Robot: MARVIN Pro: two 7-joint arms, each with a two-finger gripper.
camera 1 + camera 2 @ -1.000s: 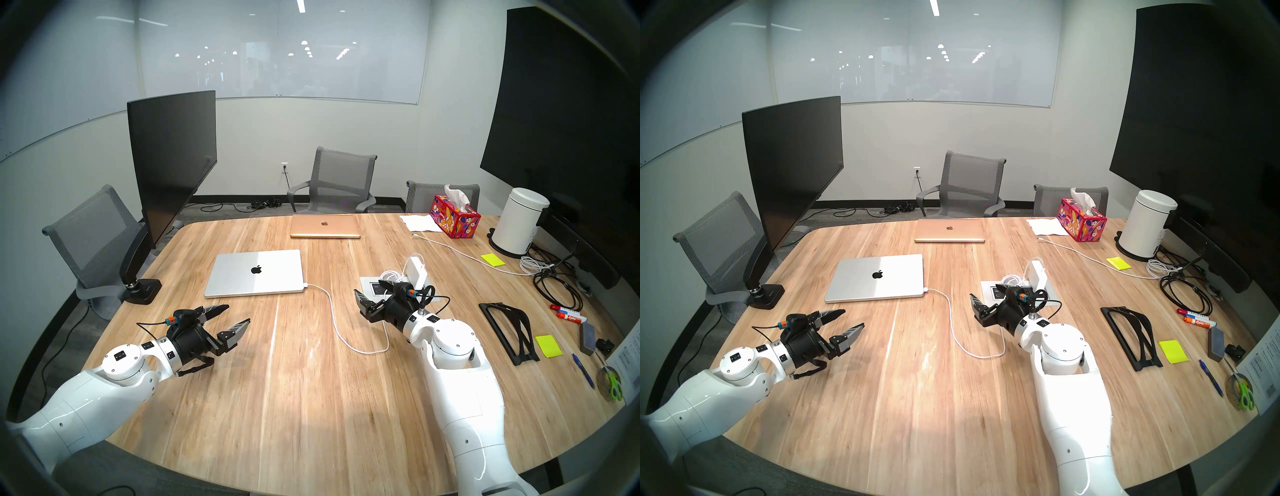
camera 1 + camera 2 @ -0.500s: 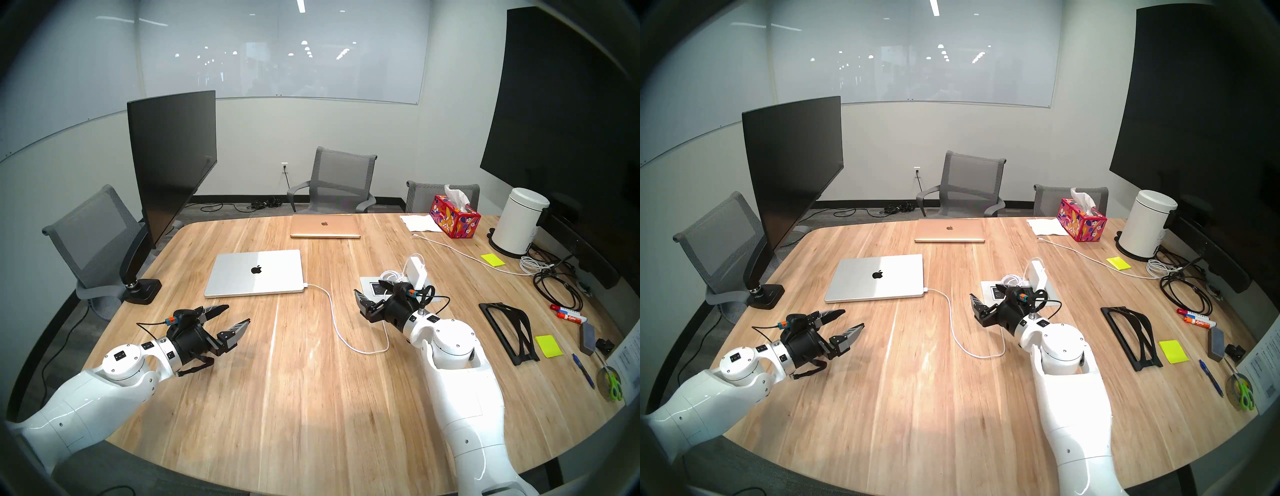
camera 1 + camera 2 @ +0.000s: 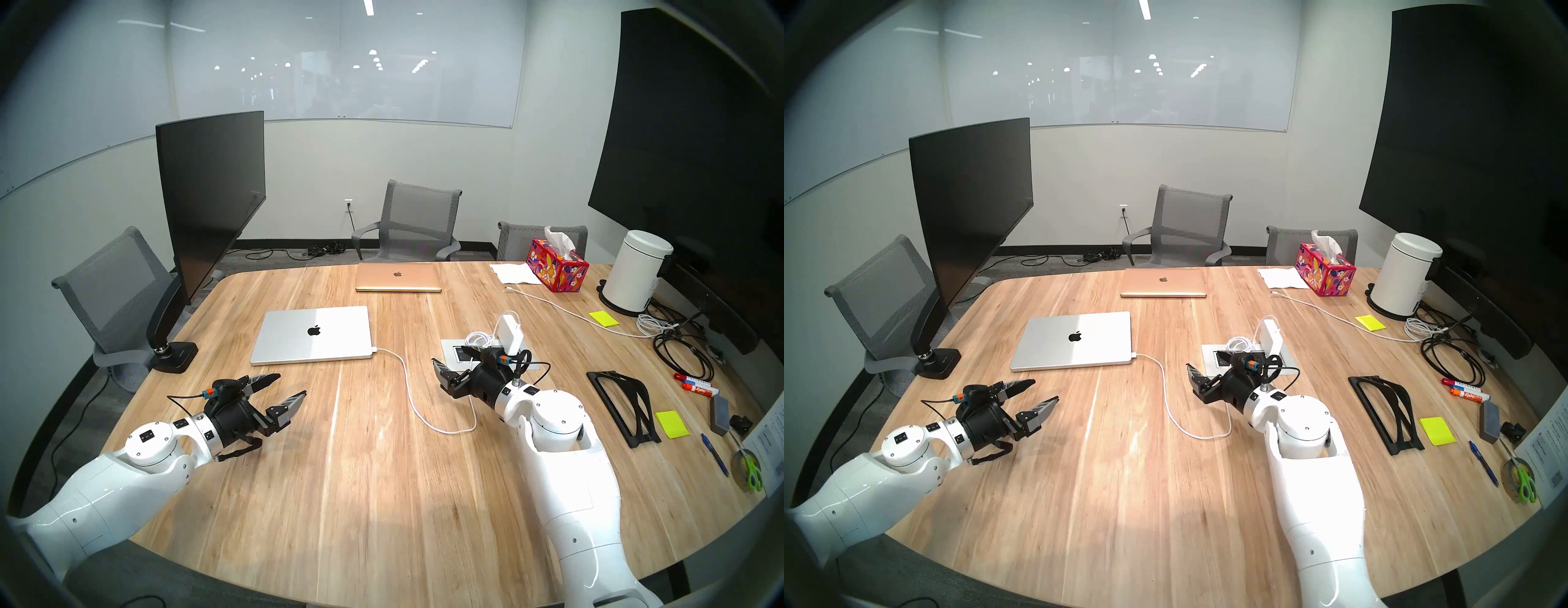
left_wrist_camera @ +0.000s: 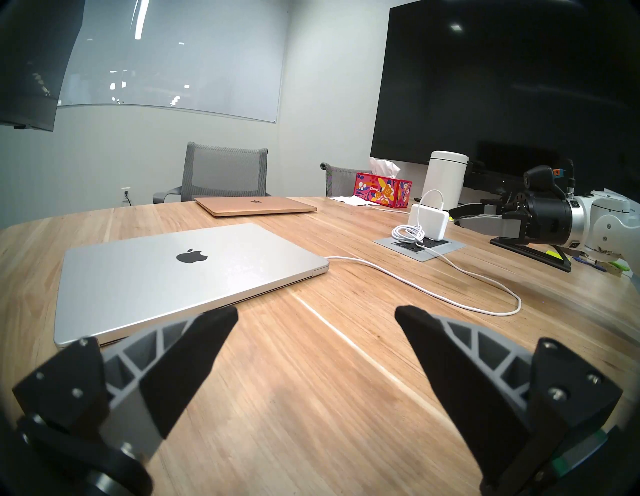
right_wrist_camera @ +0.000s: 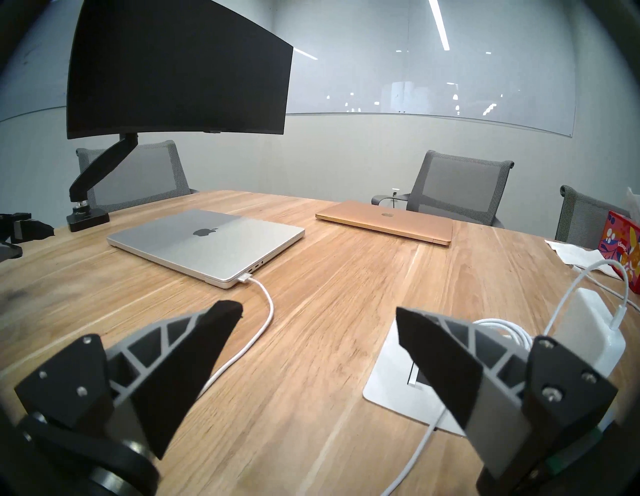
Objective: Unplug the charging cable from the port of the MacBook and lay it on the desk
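The silver MacBook (image 3: 312, 335) lies closed on the wood-grain desk (image 3: 360, 488). The white charging cable (image 5: 271, 308) has its plug (image 3: 374, 349) seated in the port (image 5: 244, 277) on the laptop's right edge. From there it loops across the desk to the white power brick (image 3: 509, 335). My right gripper (image 3: 449, 354) hovers open to the right of the cable's loop, in front of the brick, holding nothing. My left gripper (image 3: 290, 385) hangs open just in front of the laptop's near edge, also holding nothing.
A gold laptop (image 3: 398, 277) lies further back. A monitor on an arm (image 3: 210, 199) stands at the left. The brick sits on a grey outlet plate (image 3: 449, 344). At the right are a tissue box (image 3: 556, 265), a white canister (image 3: 634, 274), black cords (image 3: 679, 352) and a black stand (image 3: 623, 403).
The right arm has shifted very slightly, its gripper a touch lower and nearer. The left arm, the cable and the laptop have not moved.
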